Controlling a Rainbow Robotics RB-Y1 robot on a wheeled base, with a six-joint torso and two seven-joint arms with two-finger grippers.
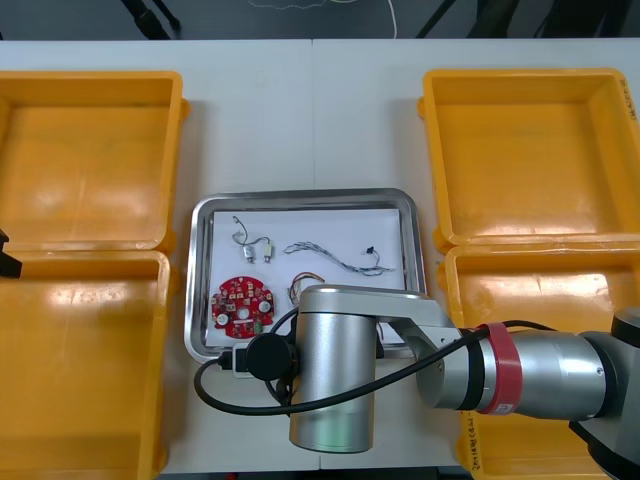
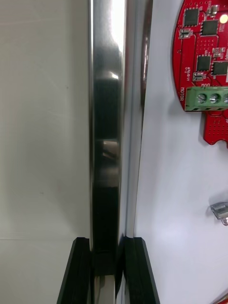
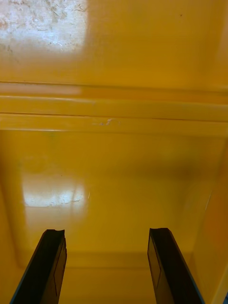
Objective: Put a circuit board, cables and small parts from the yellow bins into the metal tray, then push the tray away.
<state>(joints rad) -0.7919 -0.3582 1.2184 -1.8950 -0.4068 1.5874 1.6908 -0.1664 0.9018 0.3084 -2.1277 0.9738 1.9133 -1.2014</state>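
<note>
The metal tray [image 1: 300,196] lies mid-table with a white inside. In it are a round red circuit board [image 1: 243,305], small metal parts [image 1: 262,250], a twisted blue and white cable [image 1: 325,252] and a red and yellow cable [image 1: 303,285]. My right arm [image 1: 335,370] covers the tray's near edge. In the right wrist view my right gripper [image 2: 108,241] is shut on the tray's shiny rim [image 2: 108,118], one finger on each side, with the circuit board [image 2: 206,57] just inside. My left gripper [image 3: 106,232] hangs open over a yellow bin's floor [image 3: 114,166].
Two yellow bins stand on the left [image 1: 90,160] [image 1: 80,370] and two on the right [image 1: 530,150] [image 1: 540,290], their floors bare. White table stretches beyond the tray's far rim. A small metal part [image 2: 219,209] lies near the rim.
</note>
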